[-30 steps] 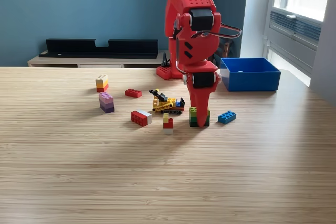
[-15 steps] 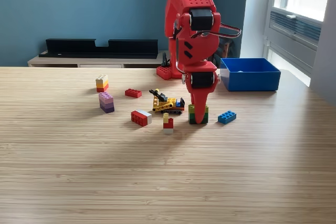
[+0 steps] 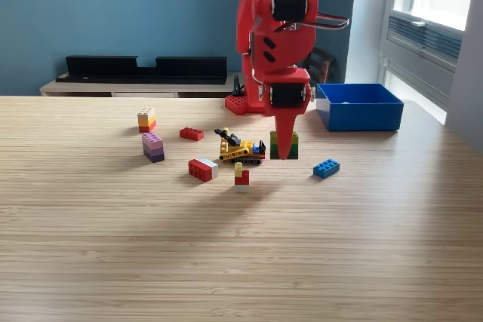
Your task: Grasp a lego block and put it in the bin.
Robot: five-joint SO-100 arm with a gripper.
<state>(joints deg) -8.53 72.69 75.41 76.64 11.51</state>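
Observation:
My red gripper (image 3: 285, 148) points straight down at the table's middle, shut on a green lego block stack (image 3: 278, 145) that hangs a little above the wood. The red finger covers the stack's middle. The blue bin (image 3: 359, 106) stands open-topped at the back right of the exterior view, apart from the gripper. Other lego pieces lie around: a blue brick (image 3: 326, 168) to the right of the gripper, a yellow and black vehicle (image 3: 240, 148) just left of it, and a small red and yellow piece (image 3: 241, 174) in front.
Further left lie a red and white brick (image 3: 203, 169), a flat red brick (image 3: 191, 134), a purple stack (image 3: 153, 147) and a yellow-orange stack (image 3: 146, 119). The arm's red base (image 3: 240, 102) stands behind. A low shelf (image 3: 143, 73) runs along the blue wall.
The gripper has risen with the green stack, which sat on the table a second ago and now hangs above it. The other pieces have not moved.

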